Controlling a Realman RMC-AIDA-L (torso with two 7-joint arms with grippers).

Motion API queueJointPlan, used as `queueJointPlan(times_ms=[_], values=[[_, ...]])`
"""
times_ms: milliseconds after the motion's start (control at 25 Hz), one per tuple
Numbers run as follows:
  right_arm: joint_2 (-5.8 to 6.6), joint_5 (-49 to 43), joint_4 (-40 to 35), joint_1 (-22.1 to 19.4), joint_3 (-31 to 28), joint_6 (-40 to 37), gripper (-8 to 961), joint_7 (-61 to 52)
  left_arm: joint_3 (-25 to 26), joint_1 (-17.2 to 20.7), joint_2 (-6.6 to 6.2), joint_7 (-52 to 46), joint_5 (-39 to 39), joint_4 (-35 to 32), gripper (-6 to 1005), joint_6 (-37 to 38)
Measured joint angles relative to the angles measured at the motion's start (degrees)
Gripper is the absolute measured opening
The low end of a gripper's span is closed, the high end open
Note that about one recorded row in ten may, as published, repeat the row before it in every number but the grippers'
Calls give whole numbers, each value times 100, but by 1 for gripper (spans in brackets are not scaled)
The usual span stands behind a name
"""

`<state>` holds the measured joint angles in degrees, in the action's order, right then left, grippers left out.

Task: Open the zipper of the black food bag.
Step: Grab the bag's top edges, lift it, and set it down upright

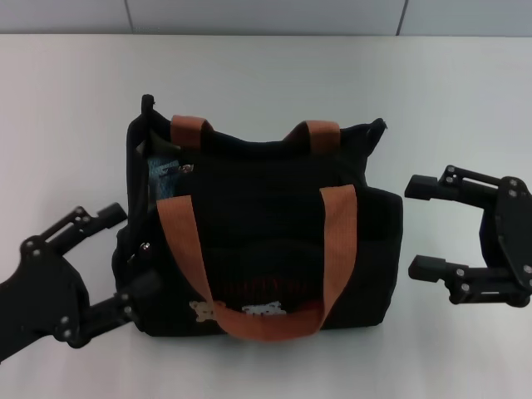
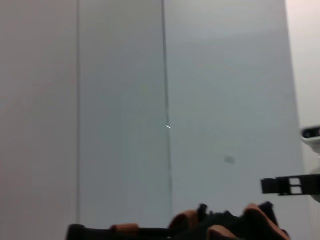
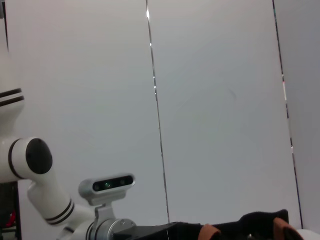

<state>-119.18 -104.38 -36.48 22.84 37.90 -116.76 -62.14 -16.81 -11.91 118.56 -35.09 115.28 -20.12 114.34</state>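
The black food bag [image 1: 266,224] stands upright in the middle of the white table, its orange-brown handles [image 1: 337,249] draped over the front. Along its top runs the zipper, with a small silver pull tab [image 1: 187,168] near the left end, where the top gapes and shows something blue inside. My left gripper [image 1: 126,253] is open at the bag's left side, its fingertips close against the fabric. My right gripper [image 1: 422,226] is open just right of the bag, not touching it. The bag's top edge [image 2: 225,225] shows low in the left wrist view, and as the bag's top [image 3: 260,222] in the right wrist view.
The white table [image 1: 266,75] stretches behind and beside the bag, ending at a grey panelled wall [image 1: 266,15]. The left wrist view shows the right gripper's finger [image 2: 290,185] beyond the bag. In the right wrist view the left arm [image 3: 45,200] and its camera [image 3: 107,184] appear.
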Motion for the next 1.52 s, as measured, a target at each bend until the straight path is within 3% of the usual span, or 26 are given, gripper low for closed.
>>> queueJointPlan(times_ms=[200, 440, 640, 920, 1120, 1440, 1520], values=[[7, 19, 1, -23, -69, -17, 817, 0, 289, 77, -18, 248, -10, 226, 725, -216], [9, 23, 1, -25, -72, -17, 817, 0, 48, 33, -8, 69, 79, 233, 710, -316], [9, 24, 1, -26, -73, 0, 816, 0, 10, -15, 3, 58, 73, 234, 482, -383], [9, 23, 1, -31, -128, 1, 815, 0, 7, -41, 15, 82, 66, 294, 274, -472], [8, 23, 10, -41, -244, -14, 814, 0, 107, -115, 24, 324, -37, 537, 196, -644], [6, 23, 36, -40, -347, -60, 813, -20, 209, -358, 17, 910, -594, 704, 195, -703], [4, 23, 48, -46, -346, -60, 813, -44, 214, -746, -2, 1034, -727, 396, 196, -503]])
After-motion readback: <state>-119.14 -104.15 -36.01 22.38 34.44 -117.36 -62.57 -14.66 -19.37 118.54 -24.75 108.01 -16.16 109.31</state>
